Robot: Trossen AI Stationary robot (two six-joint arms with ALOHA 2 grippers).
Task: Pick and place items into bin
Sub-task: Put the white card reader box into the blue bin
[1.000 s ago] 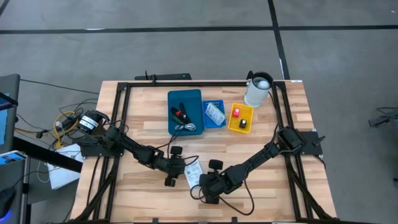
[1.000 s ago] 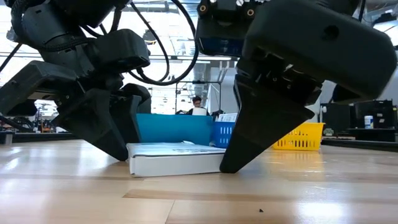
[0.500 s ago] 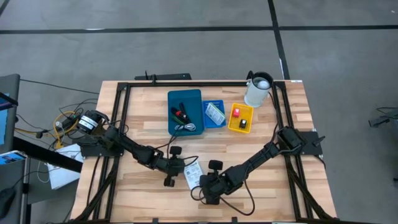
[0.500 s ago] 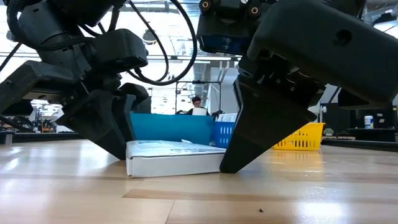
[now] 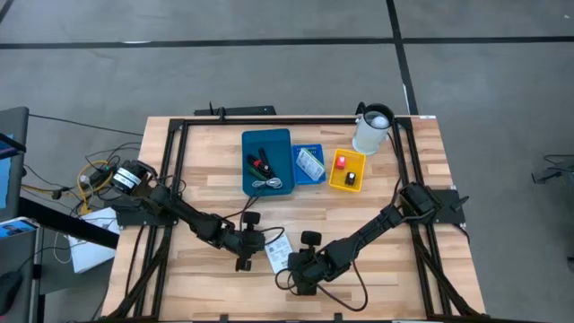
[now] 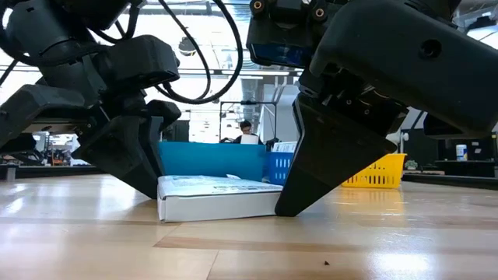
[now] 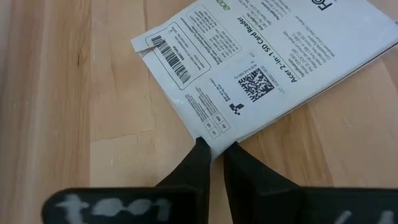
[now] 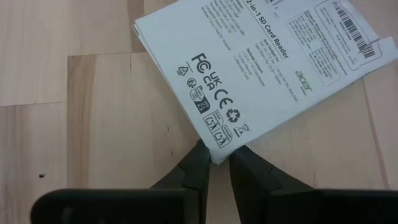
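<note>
A white printed packet [image 5: 277, 251] lies flat on the wooden table [image 5: 206, 278], in the near middle. My left gripper [image 5: 265, 248] stands at the packet's left corner [image 7: 214, 144], its fingers shut there. My right gripper [image 5: 290, 262] stands at the opposite, near-right corner [image 8: 219, 151], slightly open. In the low view the packet [image 6: 218, 198] sits between the two slanting grippers, my left gripper [image 6: 148, 183] on one side and my right gripper [image 6: 292, 202] on the other. Several small items lie in the bins at the back. My left gripper has the packet's left corner [image 7: 211, 138] nipped between its two fingertips. The fingers slant down from the table's left. The packet lies flat on the table. My right gripper nips the packet's near-right corner [image 8: 216, 144] between its two fingertips. The fingers slant down from the table's right and near side. The packet lies flat on the table under this hold.
At the back stand a large blue bin [image 5: 267, 161] holding cables and small pieces, a small blue bin [image 5: 308, 164] with a packet, and a yellow bin [image 5: 347, 170] with red and black pieces. A white jug [image 5: 372, 130] stands at the far right. A black frame rims the table.
My left gripper has shut at the packet's left corner, where its fingers stood apart a second ago. The packet has stayed flat on the table.
</note>
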